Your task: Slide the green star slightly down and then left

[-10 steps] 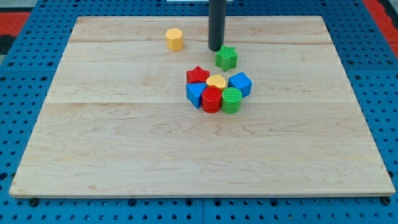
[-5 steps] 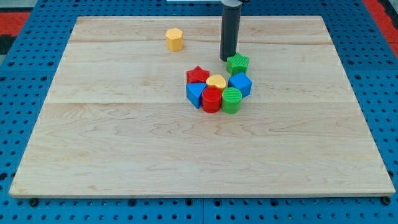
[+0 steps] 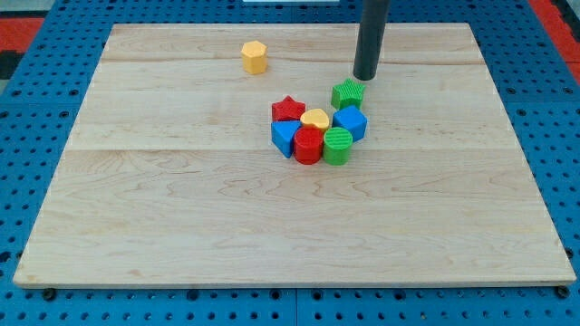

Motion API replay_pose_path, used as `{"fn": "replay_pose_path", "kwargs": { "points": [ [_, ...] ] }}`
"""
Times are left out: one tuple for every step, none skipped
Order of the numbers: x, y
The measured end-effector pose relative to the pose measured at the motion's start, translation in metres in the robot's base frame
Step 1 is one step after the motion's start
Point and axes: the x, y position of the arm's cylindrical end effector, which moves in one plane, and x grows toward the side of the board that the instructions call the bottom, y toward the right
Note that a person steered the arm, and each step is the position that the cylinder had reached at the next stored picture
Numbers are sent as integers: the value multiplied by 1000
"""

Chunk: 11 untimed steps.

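The green star lies on the wooden board, touching the top of the blue cube. My tip stands just above and to the right of the star, close to it. The dark rod rises from there out of the view's top.
A cluster sits below and left of the star: red star, yellow heart, blue block, red block, green cylinder. A yellow hexagon lies apart at the upper left. Blue pegboard surrounds the board.
My tip moved right, from the star's upper left to its upper right. The green star slid down and right, against the blue cube.
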Motion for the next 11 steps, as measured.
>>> {"fn": "replay_pose_path", "kwargs": {
  "points": [
    [10, 0],
    [16, 0],
    [18, -2],
    [22, -9],
    [27, -17],
    [30, -19],
    [31, -19],
    [33, -19],
    [29, -23],
    [29, -33],
    [29, -41]
  ]
}}
